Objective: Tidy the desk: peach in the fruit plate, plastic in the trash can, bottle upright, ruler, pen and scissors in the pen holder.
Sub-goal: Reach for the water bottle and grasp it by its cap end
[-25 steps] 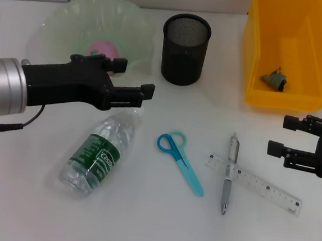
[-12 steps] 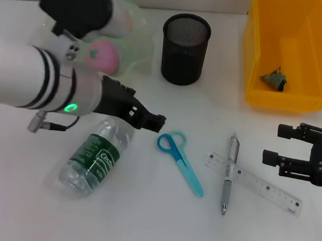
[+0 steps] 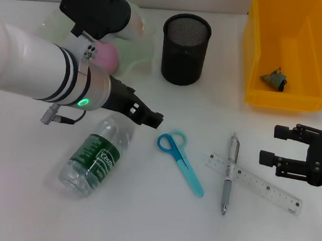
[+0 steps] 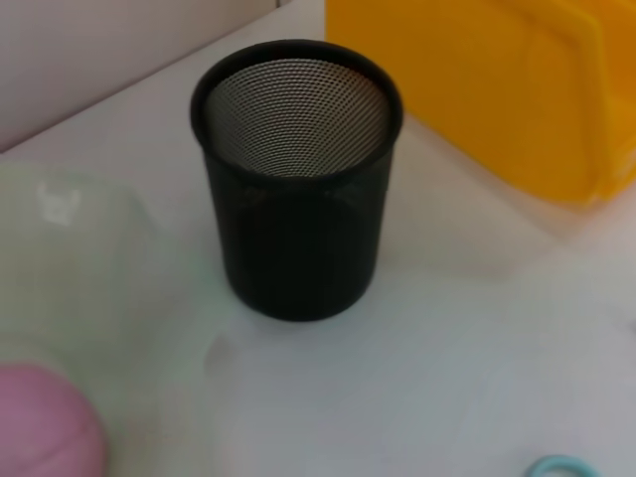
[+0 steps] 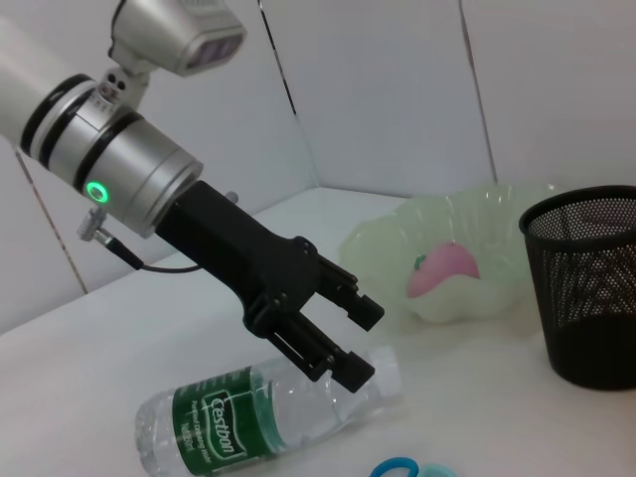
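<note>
The clear bottle (image 3: 96, 157) with a green label lies on its side at left, also shown as bottle (image 5: 258, 417). My left gripper (image 3: 154, 119) hangs open just above the bottle's neck end, nothing between its fingers (image 5: 363, 310). The pink peach (image 3: 105, 56) rests in the pale green fruit plate (image 3: 142, 45). The black mesh pen holder (image 3: 186, 41) stands behind. Blue scissors (image 3: 181, 162), a grey pen (image 3: 228, 174) and a clear ruler (image 3: 254, 184) lie on the table; the pen crosses the ruler. Crumpled plastic (image 3: 274, 78) sits in the yellow trash can (image 3: 263, 50). My right gripper (image 3: 273, 145) stands open beside the ruler.
The left arm's white forearm (image 3: 25, 63) covers much of the plate's near side. In the left wrist view the pen holder (image 4: 296, 199) stands between the plate (image 4: 79, 258) and the yellow bin (image 4: 497, 79). White tabletop (image 3: 151, 227) runs along the front.
The left arm has swung round and dropped from over the plate toward the bottle's neck, its forearm now crossing the plate. The right gripper has crept slightly left.
</note>
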You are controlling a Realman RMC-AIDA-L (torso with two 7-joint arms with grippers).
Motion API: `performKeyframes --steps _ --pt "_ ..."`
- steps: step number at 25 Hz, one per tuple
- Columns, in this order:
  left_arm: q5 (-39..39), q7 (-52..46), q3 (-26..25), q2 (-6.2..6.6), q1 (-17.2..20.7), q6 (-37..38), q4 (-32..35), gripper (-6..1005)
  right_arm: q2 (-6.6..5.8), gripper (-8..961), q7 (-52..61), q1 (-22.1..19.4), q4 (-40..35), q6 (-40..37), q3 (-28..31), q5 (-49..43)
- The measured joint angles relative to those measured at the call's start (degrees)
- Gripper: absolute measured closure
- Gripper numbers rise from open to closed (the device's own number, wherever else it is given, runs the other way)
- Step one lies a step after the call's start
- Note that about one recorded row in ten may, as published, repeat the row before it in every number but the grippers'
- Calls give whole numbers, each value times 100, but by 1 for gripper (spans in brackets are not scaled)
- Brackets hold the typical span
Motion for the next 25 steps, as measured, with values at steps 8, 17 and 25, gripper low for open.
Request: performKeyframes --steps 8,17,25 --pt "37 5 -7 0 -124 -163 -452 236 0 172 26 69 13 -3 -1 0" --pt "46 52 13 0 -324 -387 -938 243 0 173 32 152 214 5 46 -53" --pt "211 43 68 0 -396 -483 -1152 250 0 173 33 200 292 47 48 -68"
